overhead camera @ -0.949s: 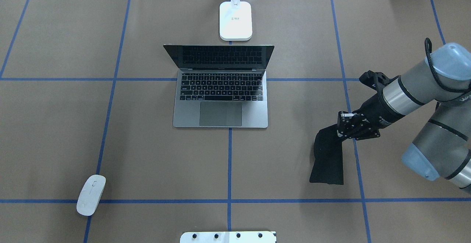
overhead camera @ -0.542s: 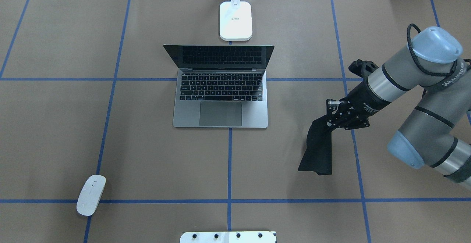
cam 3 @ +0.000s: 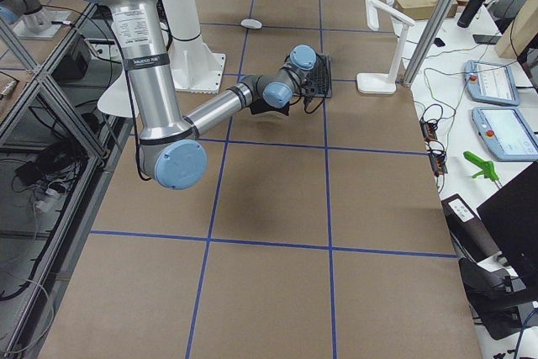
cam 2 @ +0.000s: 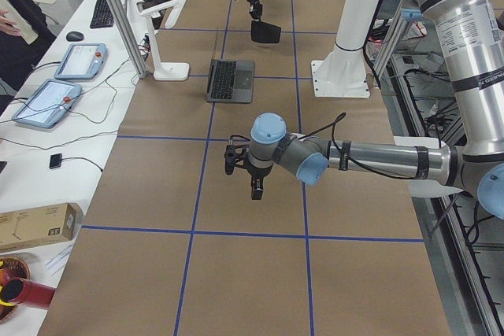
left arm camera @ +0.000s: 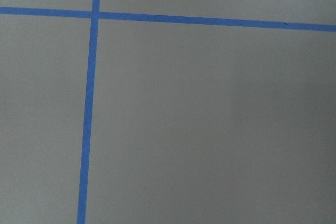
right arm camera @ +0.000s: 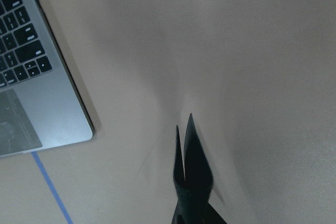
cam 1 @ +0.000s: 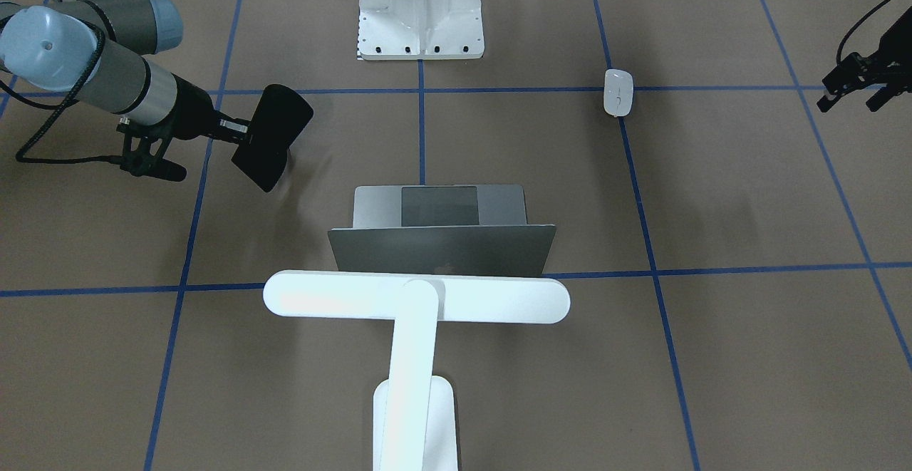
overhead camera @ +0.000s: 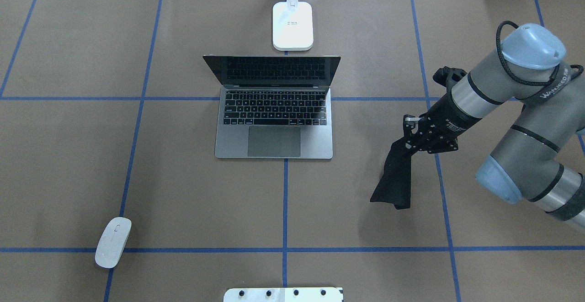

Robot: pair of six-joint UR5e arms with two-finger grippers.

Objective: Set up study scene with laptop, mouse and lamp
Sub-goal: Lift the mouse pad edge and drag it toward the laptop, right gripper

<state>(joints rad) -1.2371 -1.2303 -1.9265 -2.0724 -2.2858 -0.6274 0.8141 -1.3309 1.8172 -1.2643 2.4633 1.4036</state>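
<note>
Brown paper table (overhead camera: 68,165), blue tape grid (overhead camera: 284,201) | right fingers (cam 1: 229,127) clamp black mat (overhead camera: 396,181) | left fingers (cam 1: 826,102) apart, empty

Light even, diffuse, from above; all views bright. Table (overhead camera: 68,165) matte, evenly lit. Lamp (cam 1: 417,298) bar blown out in front view, bluish-white, surface detail lost. Far strip beyond table in overhead view also overexposed. Mat (overhead camera: 396,181) casts soft, faint shadow on table below it. Laptop (overhead camera: 274,110) screen dimly mirrors keys. Right wrist view: mat close and blurred, broad soft shadows around it, laptop keys fairly sharp. Left wrist view soft, darker toward right edge. Side views sharp; uprights lean outward near edges.
</note>
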